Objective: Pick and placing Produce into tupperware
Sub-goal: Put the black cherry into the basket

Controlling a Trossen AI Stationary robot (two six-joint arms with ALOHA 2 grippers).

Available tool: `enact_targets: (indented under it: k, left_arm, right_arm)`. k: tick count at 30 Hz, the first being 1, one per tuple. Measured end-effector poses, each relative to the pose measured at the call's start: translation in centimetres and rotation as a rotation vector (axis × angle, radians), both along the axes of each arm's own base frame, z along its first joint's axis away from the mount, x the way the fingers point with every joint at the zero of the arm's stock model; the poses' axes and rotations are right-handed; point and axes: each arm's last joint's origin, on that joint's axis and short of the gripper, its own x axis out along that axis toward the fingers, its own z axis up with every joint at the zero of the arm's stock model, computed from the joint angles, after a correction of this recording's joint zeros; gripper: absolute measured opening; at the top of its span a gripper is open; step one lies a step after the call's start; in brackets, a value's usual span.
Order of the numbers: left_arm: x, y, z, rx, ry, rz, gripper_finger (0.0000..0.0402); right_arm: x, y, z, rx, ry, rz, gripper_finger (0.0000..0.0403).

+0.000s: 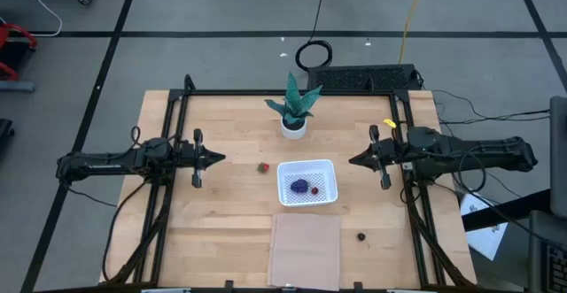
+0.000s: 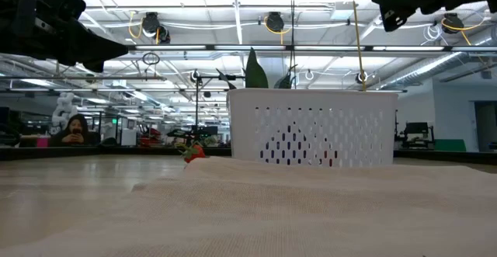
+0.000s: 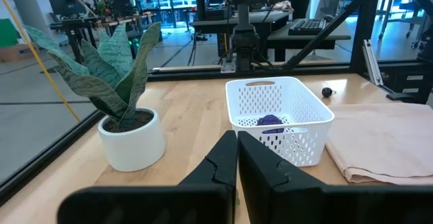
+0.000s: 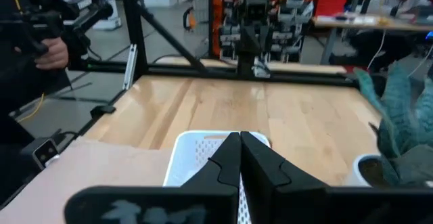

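Above table [image 1: 213, 213], left gripper [image 1: 221, 158] fingers pressed together, empty, clear of basket-like tupperware [image 1: 307, 183]; right gripper [image 1: 352, 160] likewise closed, holding nothing.

Wooden table [image 1: 213, 204] bears tupperware [image 1: 307, 183], plant pot [image 1: 293, 127], tan sheet [image 1: 306, 247], two loose fruits [image 1: 262, 166].

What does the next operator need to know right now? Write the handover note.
Left gripper: jaws shut, empty, parked at the table's left side.
Right gripper: jaws shut, empty, parked at the right side.
Tupperware: mid-table, in front of the potted plant.
Done: purple grape cluster and small dark red fruit are inside it.
Left: strawberry piece on the table just left of the container; small blackish fruit on the table, right of the tan sheet.
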Motion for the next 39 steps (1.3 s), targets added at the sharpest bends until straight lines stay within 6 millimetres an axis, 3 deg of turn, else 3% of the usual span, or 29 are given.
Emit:
enact_targets:
  k: [24,39]
  left_arm:
    - [0.0,0.0,0.0,0.0,0.0,0.001,0.0017]
    - [0.0,0.0,0.0,0.0,0.0,0.001,0.0017]
  right_arm:
    - [2.3,1.7,3.9,0.082,0.366,-0.004,0.0]
    - [3.4,5.5,5.3,0.142,0.577,0.114,0.0]
